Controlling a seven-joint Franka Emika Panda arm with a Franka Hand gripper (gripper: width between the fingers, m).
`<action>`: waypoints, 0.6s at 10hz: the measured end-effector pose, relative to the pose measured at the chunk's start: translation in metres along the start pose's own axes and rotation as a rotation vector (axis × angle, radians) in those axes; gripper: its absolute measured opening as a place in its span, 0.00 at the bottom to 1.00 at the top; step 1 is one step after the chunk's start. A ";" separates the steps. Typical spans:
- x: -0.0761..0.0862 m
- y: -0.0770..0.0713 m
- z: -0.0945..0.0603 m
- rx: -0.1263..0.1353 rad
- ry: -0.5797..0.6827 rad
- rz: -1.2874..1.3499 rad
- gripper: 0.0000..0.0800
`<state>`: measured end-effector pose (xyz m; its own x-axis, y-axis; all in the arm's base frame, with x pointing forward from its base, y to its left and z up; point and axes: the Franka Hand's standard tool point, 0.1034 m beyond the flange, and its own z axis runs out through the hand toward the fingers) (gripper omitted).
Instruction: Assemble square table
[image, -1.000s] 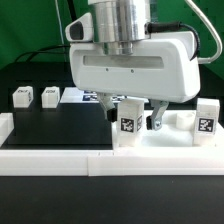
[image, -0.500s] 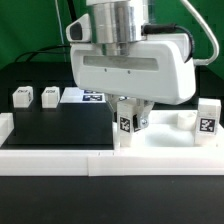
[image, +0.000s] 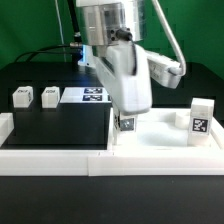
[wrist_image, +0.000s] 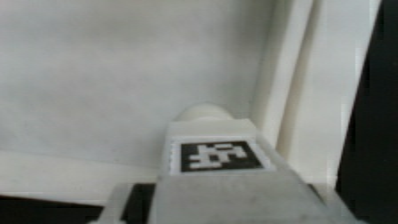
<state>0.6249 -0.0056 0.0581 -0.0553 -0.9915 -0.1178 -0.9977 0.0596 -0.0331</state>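
The square table's white slab (image: 165, 143) lies flat at the exterior view's right, and its surface (wrist_image: 125, 80) and a raised rib (wrist_image: 294, 90) fill the wrist view. My gripper (image: 127, 120) is shut on a white tagged leg block (image: 127, 124) that stands upright on the slab's corner nearest the black mat. In the wrist view this leg (wrist_image: 217, 150) shows its tag between my jaws. A second leg (image: 201, 119) stands upright at the slab's far right. Two more leg blocks (image: 20, 97) (image: 50, 96) lie at the back left.
The marker board (image: 90, 95) lies flat at the back behind my hand. A long low white border wall (image: 60, 160) runs along the front and up the left side. A black mat (image: 55, 125) covers the table left of the slab.
My jaws closed from wide open onto the leg block. The hand has since turned about its upright axis with the leg held in the same spot.
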 end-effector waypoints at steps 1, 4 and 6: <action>-0.003 -0.001 0.000 -0.006 -0.018 0.172 0.36; -0.008 0.000 0.001 -0.017 -0.006 0.391 0.36; -0.007 0.002 0.001 -0.022 -0.002 0.457 0.36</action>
<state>0.6238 0.0016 0.0576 -0.4900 -0.8638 -0.1169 -0.8715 0.4884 0.0439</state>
